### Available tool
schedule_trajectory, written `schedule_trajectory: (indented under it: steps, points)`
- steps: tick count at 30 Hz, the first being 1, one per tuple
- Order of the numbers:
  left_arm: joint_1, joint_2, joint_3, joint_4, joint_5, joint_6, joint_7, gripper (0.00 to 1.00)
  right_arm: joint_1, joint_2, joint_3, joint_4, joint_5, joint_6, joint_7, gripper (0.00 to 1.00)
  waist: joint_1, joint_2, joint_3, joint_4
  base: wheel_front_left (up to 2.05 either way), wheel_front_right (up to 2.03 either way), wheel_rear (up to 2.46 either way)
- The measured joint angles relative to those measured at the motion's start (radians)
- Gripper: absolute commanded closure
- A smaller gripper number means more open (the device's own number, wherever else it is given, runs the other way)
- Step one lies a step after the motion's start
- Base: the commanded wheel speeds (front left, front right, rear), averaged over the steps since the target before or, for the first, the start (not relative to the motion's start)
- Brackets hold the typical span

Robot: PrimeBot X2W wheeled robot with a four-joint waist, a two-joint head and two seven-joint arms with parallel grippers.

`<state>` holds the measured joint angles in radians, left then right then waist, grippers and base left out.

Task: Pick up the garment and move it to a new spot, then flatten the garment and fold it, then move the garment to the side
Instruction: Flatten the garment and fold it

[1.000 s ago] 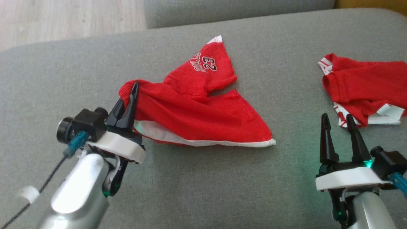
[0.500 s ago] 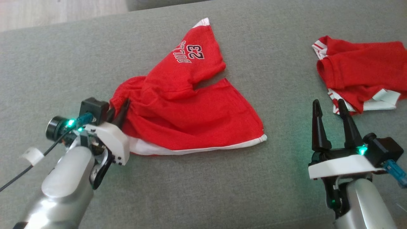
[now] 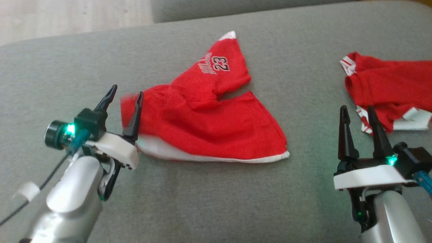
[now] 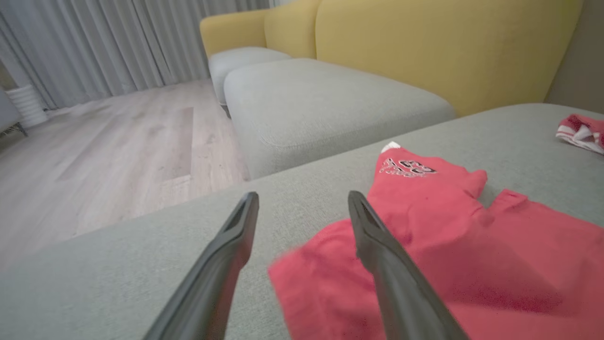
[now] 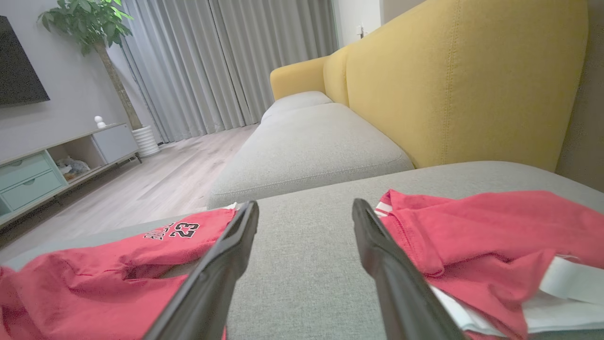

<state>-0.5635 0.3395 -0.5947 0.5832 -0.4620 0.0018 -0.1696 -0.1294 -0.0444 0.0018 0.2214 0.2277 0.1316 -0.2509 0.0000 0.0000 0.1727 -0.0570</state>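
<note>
The garment (image 3: 209,125) is a pair of red shorts with white trim and "23" printed on one leg, lying crumpled on the grey cushion (image 3: 216,202). My left gripper (image 3: 126,90) stands open at its left end, and the blurred waistband edge lies loose between and below the fingers. In the left wrist view the gripper (image 4: 303,195) is spread wide, with the garment (image 4: 448,245) under its right finger. My right gripper (image 3: 357,108) is open and holds nothing, to the right of the garment (image 5: 118,264). Its wrist view shows the gripper (image 5: 306,204) over bare cushion.
A second red garment (image 3: 388,87) with white trim lies bunched at the far right, just beyond my right gripper's tips. Another grey seat cushion (image 4: 321,108) and a yellow backrest (image 5: 472,80) lie past the far edge. Wooden floor (image 4: 94,156) is to the left.
My left gripper has opened and let go of the garment's waistband, which has dropped onto the cushion. The head camera shifted. The right gripper kept its pose.
</note>
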Motion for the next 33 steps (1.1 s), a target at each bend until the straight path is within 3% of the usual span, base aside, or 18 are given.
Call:
schedule_trajectory:
  steps: [10,18,28,33]
  points:
    - [0.175,-0.013,0.020,-0.170,0.010,0.103,-0.071,0.00,0.070,0.000,-0.034,-0.013,-0.010,0.000,0.000,0.00,-0.0002,0.0000,-0.072,0.088,0.00,0.00,0.00]
    - [0.330,-0.036,0.044,-0.261,0.012,0.149,-0.080,0.00,0.135,0.000,-0.040,-0.009,-0.010,0.000,0.000,0.00,-0.0002,0.0000,-0.116,0.138,0.00,0.00,0.00]
    - [0.364,-0.049,0.080,-0.298,0.033,0.147,-0.080,0.00,0.145,0.000,-0.010,0.013,-0.011,0.000,0.007,0.00,-0.0001,0.0000,-0.114,0.127,0.00,0.00,0.00]
    - [0.364,-0.063,0.081,-0.296,0.041,0.135,-0.080,0.00,0.145,0.001,0.065,0.084,-0.044,0.000,0.097,0.00,0.0000,0.0000,-0.096,0.123,0.00,0.00,0.00]
